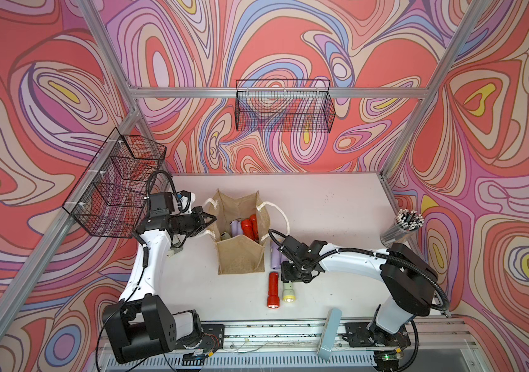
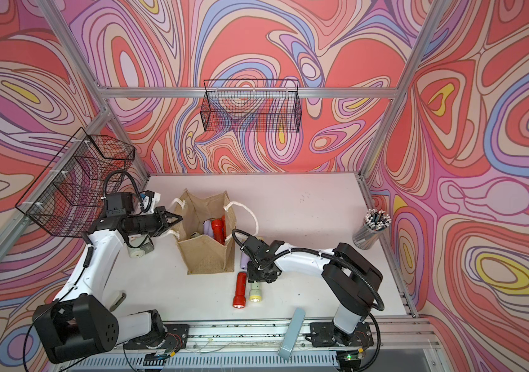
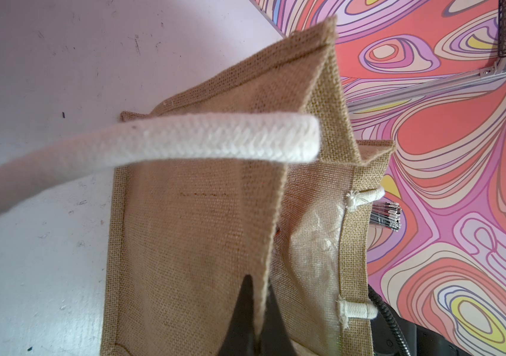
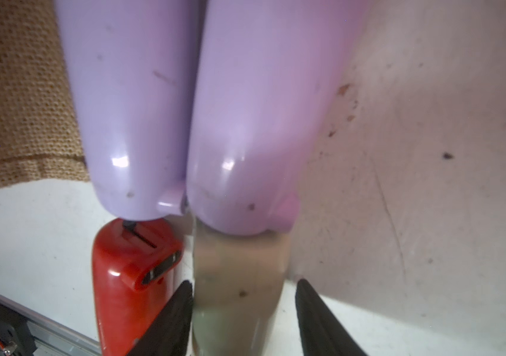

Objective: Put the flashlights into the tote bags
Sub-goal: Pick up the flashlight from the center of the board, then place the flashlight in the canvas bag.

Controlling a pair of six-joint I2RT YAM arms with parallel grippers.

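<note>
Our left gripper clamps the burlap tote bag wall. The right gripper, jaws apart, straddles the pale green flashlight at the bag's five o'clock. Next we close and lift.

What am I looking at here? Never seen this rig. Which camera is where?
Two robot arms on a white table. Two pictures look down from overhead; the others come from a camera on each wrist. The left fingers are shut on the rim of the tote bag; flashlights lie inside. Beside it lie two lilac flashlights, a red flashlight and a pale green flashlight. The right fingers straddle the pale green one, open, not yet gripping. A cup of rods stands at the right edge.
</note>
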